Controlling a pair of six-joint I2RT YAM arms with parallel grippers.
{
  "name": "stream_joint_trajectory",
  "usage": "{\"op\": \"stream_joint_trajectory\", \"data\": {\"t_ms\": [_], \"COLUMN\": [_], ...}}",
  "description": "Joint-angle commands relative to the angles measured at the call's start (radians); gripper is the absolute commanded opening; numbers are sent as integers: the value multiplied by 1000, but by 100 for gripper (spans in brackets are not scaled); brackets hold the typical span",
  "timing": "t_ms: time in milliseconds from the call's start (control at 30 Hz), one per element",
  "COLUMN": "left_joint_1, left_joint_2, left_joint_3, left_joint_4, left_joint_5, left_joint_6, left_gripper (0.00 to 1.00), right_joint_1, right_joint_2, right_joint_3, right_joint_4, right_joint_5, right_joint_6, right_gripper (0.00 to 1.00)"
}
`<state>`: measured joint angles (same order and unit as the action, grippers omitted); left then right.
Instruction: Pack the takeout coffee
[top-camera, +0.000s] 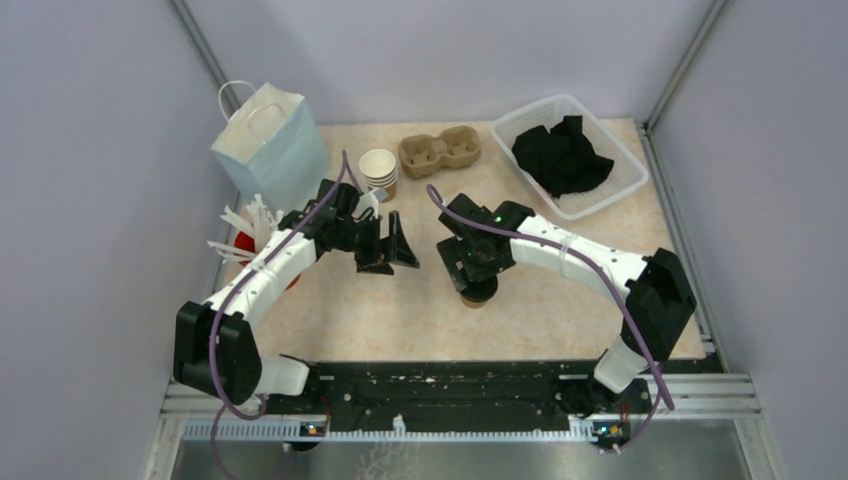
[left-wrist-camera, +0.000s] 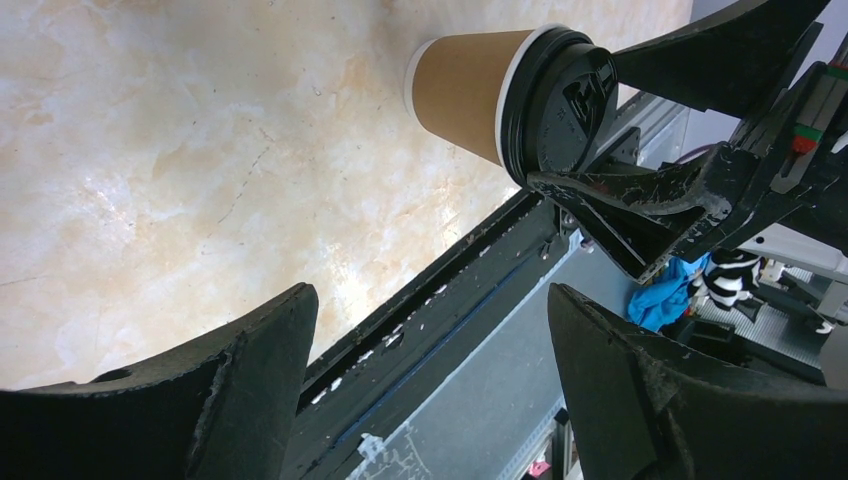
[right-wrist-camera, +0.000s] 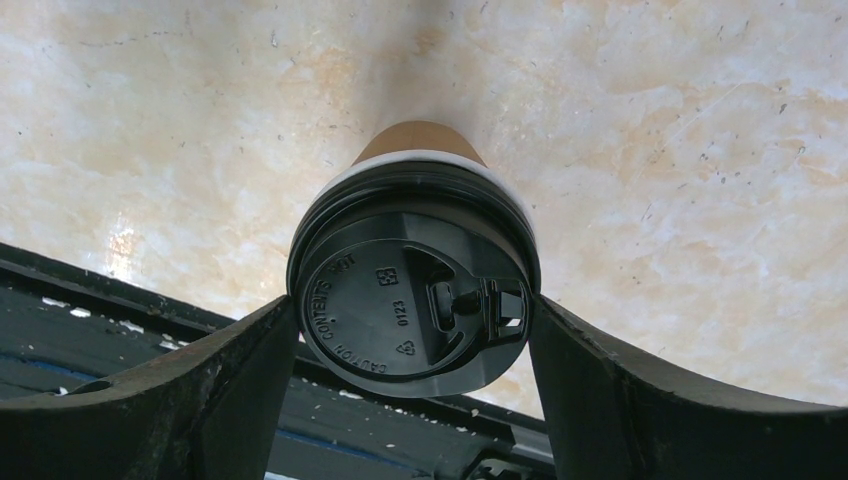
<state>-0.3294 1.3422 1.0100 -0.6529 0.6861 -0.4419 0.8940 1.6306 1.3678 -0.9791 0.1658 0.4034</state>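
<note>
Cup (right-wrist-camera: 420, 135) matt kraft paper; lid (right-wrist-camera: 415, 300) glossy black plastic.

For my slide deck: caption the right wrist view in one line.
Right gripper straddles the black lid of a kraft paper cup standing on the marbled table.

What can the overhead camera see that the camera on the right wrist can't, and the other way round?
Only the overhead view shows the surroundings: the paper bag, the stack of open cups, the cardboard carrier, the clear bin holding black items, and the left gripper, open and empty. Only the right wrist view shows the black lid close up, with its raised lettering and sip flap, and a finger close against each side of its rim. Both show the brown cup standing on the marbled table beneath the right gripper.
</note>
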Motion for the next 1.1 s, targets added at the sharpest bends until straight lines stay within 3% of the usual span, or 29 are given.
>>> {"op": "stream_joint_trajectory", "data": {"t_ms": [0, 133, 300, 500, 567, 633, 767, 933, 1067], "left_joint_1": [-2, -2, -2, -14, -50, -93, -191, -229, -232], "left_joint_2": [9, 5, 3, -7, -3, 11, 94, 207, 274], "left_joint_3": [36, 31, 27, -3, -25, -50, -23, 13, 22], "left_joint_4": [10, 7, 6, 95, 177, 286, 407, 437, 447], "left_joint_5": [0, 1, 11, 96, 144, 173, 171, 160, 177], "left_joint_6": [27, 31, 29, -76, -151, -251, -363, -385, -376], "left_gripper": [92, 92, 94, 94, 93, 93, 93, 86, 80], "right_joint_1": [3, 3, 3, -22, -106, -225, -423, -561, -597], "right_joint_2": [7, 13, -6, -73, -164, -268, -397, -439, -420], "right_joint_3": [-2, -2, 24, 132, 78, -51, -327, -526, -606], "right_joint_4": [22, 22, -6, -133, -84, 32, 298, 514, 605], "right_joint_5": [5, 1, 1, 2, -128, -371, -704, -906, -1003], "right_joint_6": [3, 3, 5, 36, 36, 32, 77, 102, 90], "right_gripper": [82, 86, 98, 99, 97, 93, 88, 81, 75]}}
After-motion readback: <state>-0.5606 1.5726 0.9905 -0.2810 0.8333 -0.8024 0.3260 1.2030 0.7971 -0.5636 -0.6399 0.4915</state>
